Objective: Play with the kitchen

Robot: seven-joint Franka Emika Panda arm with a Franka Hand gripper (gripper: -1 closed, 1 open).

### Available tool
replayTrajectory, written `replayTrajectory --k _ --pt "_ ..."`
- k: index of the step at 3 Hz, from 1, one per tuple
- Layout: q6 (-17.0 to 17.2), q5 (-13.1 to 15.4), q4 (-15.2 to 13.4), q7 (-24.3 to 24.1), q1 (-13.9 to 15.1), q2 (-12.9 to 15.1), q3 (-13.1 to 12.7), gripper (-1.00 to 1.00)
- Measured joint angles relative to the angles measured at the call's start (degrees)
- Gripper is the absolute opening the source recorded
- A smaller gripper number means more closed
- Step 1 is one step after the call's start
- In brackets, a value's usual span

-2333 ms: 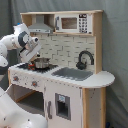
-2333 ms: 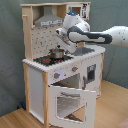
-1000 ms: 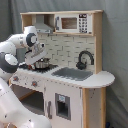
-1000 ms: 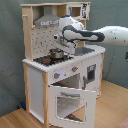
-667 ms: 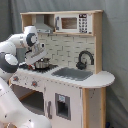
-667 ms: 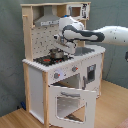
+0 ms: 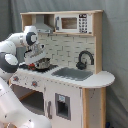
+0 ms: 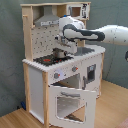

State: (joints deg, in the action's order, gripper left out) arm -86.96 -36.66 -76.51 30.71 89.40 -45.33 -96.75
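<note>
One oven door (image 8: 70, 102) hanging open at the front of the kitchen (image 8: 60, 70) in the second exterior view, window facing out; nothing visible inside. Behind it, knobs (image 8: 65, 73) on the front panel, untouched. Farther back, gripper (image 8: 60, 51) low over the black stovetop (image 8: 47, 59), just beside a small pot (image 7: 41, 63); fingers' state: cannot tell. Beyond, grey sink (image 7: 74, 73) and black faucet (image 7: 84, 59) well apart from the arm. Microwave shelf (image 7: 72, 23) up top. Judged partway: door opened, stovetop play in hand, sink and microwave left.
</note>
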Motion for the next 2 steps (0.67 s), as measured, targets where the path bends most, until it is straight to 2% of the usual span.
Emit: replayTrajectory --k 1,2 --pt "3.4 0.1 0.4 1.5 -0.1 0.2 4.4 -1.0" --pt "4.8 0.5 -2.9 4.5 -0.3 0.3 7.9 -1.0"
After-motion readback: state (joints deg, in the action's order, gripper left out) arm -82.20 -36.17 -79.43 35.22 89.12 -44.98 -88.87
